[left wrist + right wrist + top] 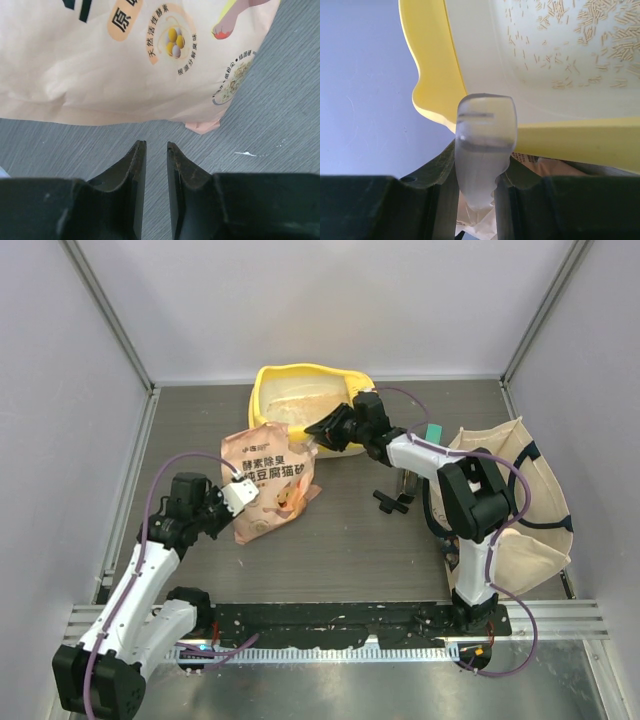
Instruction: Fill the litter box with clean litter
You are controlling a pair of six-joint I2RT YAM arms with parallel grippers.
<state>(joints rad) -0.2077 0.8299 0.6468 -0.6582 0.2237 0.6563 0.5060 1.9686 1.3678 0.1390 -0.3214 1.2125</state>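
Your right tool [479, 162] is clamped on a translucent whitish tab [485, 117]. It looks like the handle of a clear plastic scoop, though you cannot confirm that from these views. Just past the tab comes the yellow rim of the litter box [427, 65], and beyond the rim a thin scatter of clean litter [600, 35] lies on the pale floor. So the box is straight ahead of that tool, away from the arm bases. The bag lies on the table [350, 550] below and behind that grip, its long axis running from the box's near rim back toward your left tool [156, 150]. That one is empty, its jaws drawn almost together, just short of the bag's lower edge and not touching it. By my reading, the right arm is nearer the box, and the left is placed to raise the bag's tail.
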